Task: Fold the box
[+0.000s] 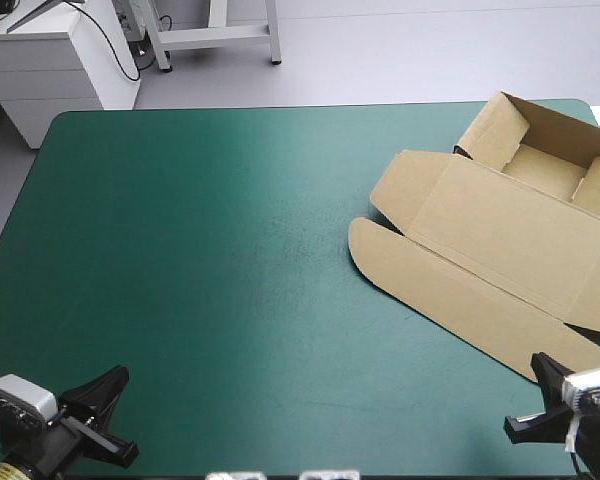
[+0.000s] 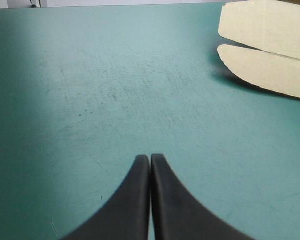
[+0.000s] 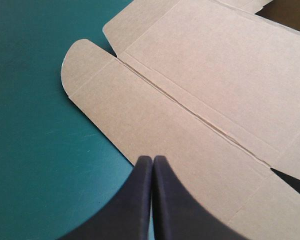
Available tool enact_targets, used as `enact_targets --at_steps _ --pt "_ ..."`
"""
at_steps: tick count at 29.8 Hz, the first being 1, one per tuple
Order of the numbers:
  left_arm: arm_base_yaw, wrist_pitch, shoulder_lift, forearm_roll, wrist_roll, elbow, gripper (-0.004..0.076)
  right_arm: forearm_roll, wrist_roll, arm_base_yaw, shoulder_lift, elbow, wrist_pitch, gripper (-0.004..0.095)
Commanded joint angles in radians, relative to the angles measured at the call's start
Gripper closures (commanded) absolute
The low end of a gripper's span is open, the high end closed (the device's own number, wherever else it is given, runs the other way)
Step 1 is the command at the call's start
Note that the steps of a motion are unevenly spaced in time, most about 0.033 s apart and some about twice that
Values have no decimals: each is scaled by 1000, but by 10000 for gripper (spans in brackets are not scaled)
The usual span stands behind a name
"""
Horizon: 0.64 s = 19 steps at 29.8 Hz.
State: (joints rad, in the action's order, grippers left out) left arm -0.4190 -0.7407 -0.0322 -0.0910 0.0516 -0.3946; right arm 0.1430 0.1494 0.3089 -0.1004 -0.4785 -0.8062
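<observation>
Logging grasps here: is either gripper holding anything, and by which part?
Nothing is held: the left gripper and right gripper are shut and empty; the box lies ungripped.

The teal-green table (image 1: 180, 250) bears the brown box (image 1: 480, 230) toward its far right corner.

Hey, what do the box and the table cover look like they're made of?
The box: matte brown cardboard, judging by its scored creases and cut flaps. The teal-green cover: probably a rubbery or vinyl mat, smooth, faintly scuffed.
</observation>
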Motion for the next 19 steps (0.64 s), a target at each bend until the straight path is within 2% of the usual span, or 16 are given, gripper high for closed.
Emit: enact_targets --at_steps 1,5,8,19 --pt "1 75 -17 -11 -3 -24 732 26 0 -2 36 -17 55 922" --pt "1 75 -17 -11 -3 -24 732 24 0 -2 60 22 55 922" --pt "1 75 -17 -11 -3 -24 732 8 0 -2 67 51 99 922" --pt "1 75 -17 -11 -3 -24 732 1 0 -2 67 50 99 922"
